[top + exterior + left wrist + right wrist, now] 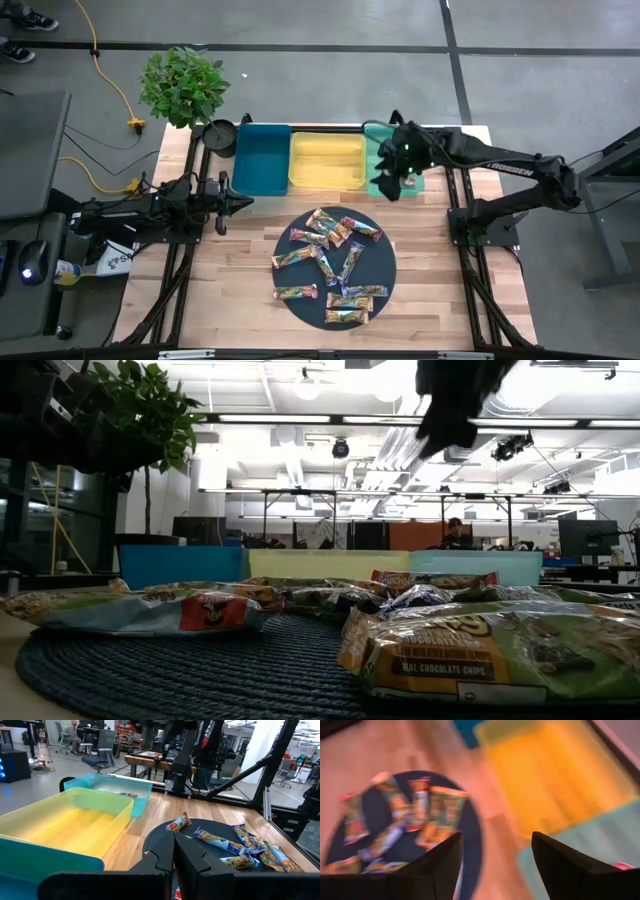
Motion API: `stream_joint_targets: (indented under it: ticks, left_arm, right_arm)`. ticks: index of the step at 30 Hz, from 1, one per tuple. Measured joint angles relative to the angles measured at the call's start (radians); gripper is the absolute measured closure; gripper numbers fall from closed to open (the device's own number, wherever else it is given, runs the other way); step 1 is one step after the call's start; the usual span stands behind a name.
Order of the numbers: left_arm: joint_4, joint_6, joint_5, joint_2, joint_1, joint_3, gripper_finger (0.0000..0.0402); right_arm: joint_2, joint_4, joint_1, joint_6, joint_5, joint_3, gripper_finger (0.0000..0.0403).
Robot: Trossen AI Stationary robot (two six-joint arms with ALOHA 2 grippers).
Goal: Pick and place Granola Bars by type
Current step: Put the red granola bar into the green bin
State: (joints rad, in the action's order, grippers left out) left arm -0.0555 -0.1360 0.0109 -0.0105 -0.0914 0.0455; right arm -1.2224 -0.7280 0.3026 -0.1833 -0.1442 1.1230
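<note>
Several granola bars [335,262] in glossy blue, tan and red wrappers lie flat and scattered on a dark round woven mat [385,262]; the low view shows them close up [470,645]. My right gripper [392,185] hangs open and empty over the near end of the green bin [373,150]; its fingers stand wide apart [497,842]. A red-wrapped bar [622,866] lies on that bin's floor and also shows in the left wrist view [131,795]. My left gripper [238,203] waits shut and empty to the mat's left, fingers together [174,845].
The teal bin [262,158], yellow bin [327,160] and green bin stand side by side along the far edge. A potted plant [183,85] and a black pot [220,135] sit at the far left corner. Bare wood [230,290] lies left of the mat.
</note>
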Motion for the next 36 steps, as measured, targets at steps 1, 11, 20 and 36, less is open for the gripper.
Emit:
stream_joint_targets:
  ticks: [1, 11, 20, 36]
  left_arm:
    - [0.0, 0.0, 0.0, 0.0, 0.0, 0.0, 0.0394]
    - [0.0, 0.0, 0.0, 0.0, 0.0, 0.0, 0.0394]
    - [0.0, 0.0, 0.0, 0.0, 0.0, 0.0, 0.0394]
    - [0.0, 0.0, 0.0, 0.0, 0.0, 0.0, 0.0394]
  right_arm:
    - [0.0, 0.0, -0.036, -0.013, -0.003, 0.003, 0.0178]
    - [-0.013, 0.008, -0.367, -0.211, 0.12, 0.003, 0.0173]
    - [-0.171, 0.018, -0.584, -0.33, 0.261, 0.002, 0.0173]
    - [-0.473, 0.014, -0.634, -0.364, 0.382, 0.001, 0.0173]
